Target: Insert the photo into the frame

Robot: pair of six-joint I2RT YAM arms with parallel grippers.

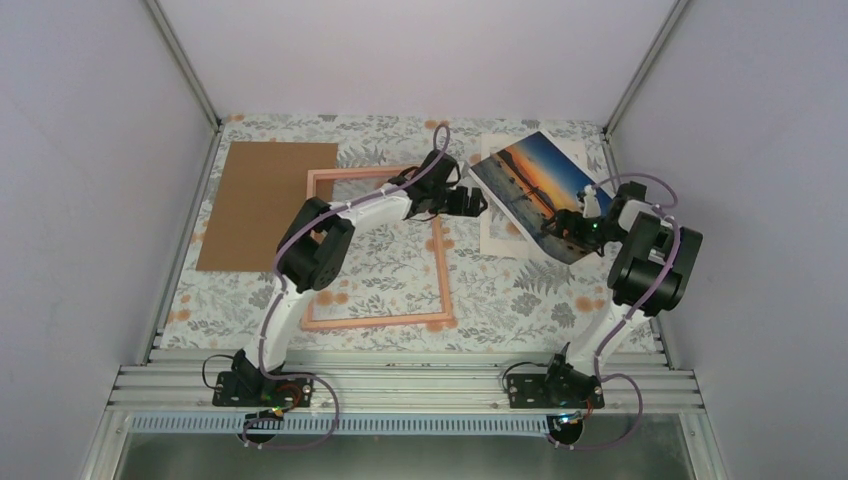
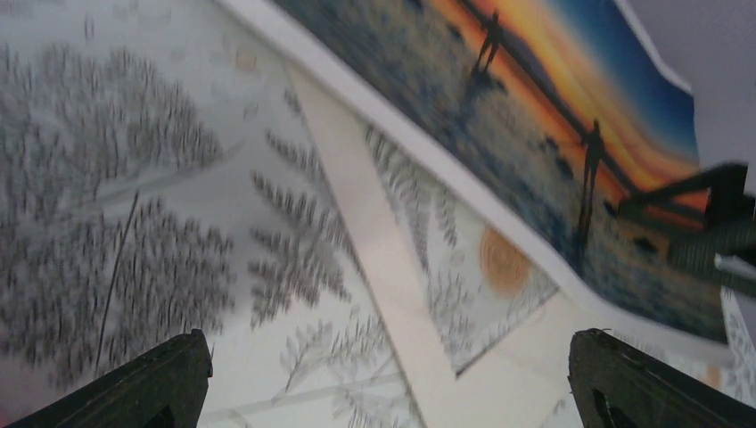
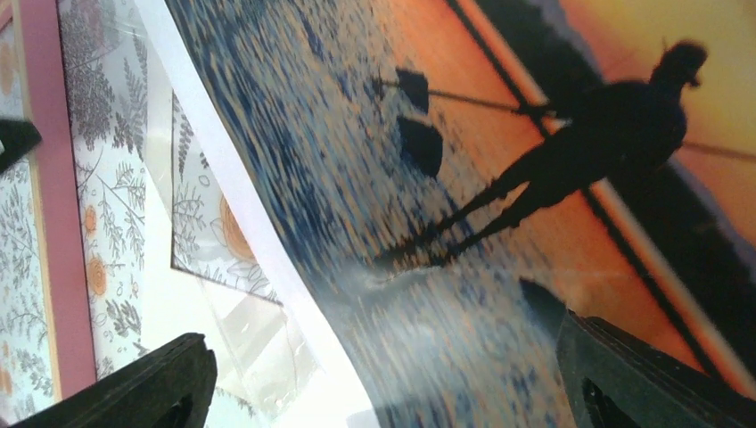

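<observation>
Right of frame (image 1: 441,272), photo (image 1: 540,190), long axis diagonal

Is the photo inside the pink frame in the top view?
No, the photo is to the right of the frame, over the white mat board, wholly outside the pink border.
</observation>
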